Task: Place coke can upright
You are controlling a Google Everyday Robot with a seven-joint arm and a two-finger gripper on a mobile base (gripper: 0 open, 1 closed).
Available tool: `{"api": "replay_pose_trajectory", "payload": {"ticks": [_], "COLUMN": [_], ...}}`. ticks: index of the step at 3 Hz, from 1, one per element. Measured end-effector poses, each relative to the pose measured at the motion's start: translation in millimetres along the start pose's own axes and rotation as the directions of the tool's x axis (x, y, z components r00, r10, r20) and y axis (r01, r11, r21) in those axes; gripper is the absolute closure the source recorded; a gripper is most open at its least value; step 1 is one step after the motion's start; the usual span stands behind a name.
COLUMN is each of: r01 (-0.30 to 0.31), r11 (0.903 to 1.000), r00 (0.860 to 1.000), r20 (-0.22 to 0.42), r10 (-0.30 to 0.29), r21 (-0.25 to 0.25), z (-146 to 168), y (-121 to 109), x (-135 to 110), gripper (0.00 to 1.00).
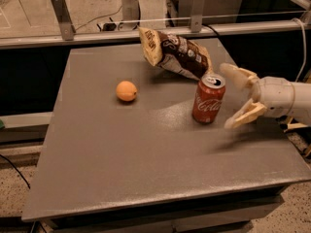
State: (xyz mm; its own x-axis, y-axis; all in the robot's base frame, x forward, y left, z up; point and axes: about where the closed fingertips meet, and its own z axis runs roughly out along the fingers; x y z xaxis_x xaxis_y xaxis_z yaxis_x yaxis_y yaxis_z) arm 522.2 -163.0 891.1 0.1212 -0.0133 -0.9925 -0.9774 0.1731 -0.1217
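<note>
The red coke can [209, 99] with white script and a silver top stands upright on the grey table [146, 154], right of centre. My gripper [232, 97] is just to the right of the can. It is open and empty, and its two cream fingers [241, 116] are spread and clear of the can. The white arm reaches in from the right edge.
A brown and white chip bag [175, 56] lies just behind the can. A round orange fruit [126, 91] sits to the left of the can. A metal rail [146, 30] runs along the far edge of the table.
</note>
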Motion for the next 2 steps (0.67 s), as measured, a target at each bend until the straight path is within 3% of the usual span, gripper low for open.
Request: {"api": "replay_pose_trajectory", "payload": {"ticks": [1, 2], "r01": [0.078, 0.102], "r11": [0.9954, 0.9923], "r00": [0.995, 0.991], "r20": [-0.074, -0.089], "r10": [-0.074, -0.095], "r21": [0.056, 0.071], "z": [-41.7, -51.7], "y": [-7.7, -11.6], "x": [-19.8, -26.8], "gripper": [0.0, 0.0]}}
